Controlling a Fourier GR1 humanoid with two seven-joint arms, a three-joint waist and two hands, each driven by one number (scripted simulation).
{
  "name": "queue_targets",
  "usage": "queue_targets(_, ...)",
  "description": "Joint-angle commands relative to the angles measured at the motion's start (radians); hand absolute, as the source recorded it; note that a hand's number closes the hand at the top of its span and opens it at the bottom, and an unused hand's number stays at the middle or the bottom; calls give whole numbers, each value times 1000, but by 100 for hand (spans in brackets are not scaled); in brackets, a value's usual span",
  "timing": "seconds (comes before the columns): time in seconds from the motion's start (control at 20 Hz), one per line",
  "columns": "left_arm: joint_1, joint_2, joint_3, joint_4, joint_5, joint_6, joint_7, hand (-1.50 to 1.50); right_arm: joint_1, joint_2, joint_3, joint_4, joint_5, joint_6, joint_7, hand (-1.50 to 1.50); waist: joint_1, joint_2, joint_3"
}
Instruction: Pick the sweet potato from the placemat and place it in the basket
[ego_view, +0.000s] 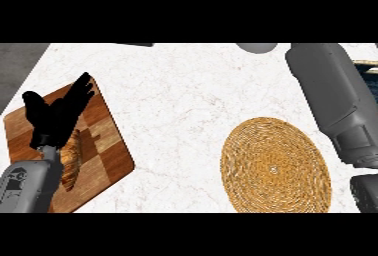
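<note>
Head view: the left hand (55, 112) hangs open, fingers straight and spread, over a wooden board (103, 145) at the left of the white marbled bench (177, 100). A brown, ridged thing (72, 160), perhaps the sweet potato, lies on the board just below the hand, partly hidden by the grey forearm. A round woven mat (275, 167) lies well apart at the right. The right forearm (336, 100) runs along the right edge; whether its hand is open or closed cannot be told.
</note>
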Motion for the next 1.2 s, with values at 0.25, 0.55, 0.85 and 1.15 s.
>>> queue_targets(0.25,-30,-18,-11,7,-8,13,9,0,-263,-97,79,232,295,-89,433,150,16,5,0)
queue_targets(0.55,-25,-27,-18,17,-14,11,-9,0,-363,-192,127,319,409,-32,560,150,16,15,3)
queue_targets(0.85,-11,-23,-7,30,-14,10,-29,0,-415,-232,162,372,482,-13,637,150,13,16,4)
queue_targets(1.15,-36,-27,-10,17,-14,20,15,0,-435,-310,197,443,538,63,707,150,-3,10,6)
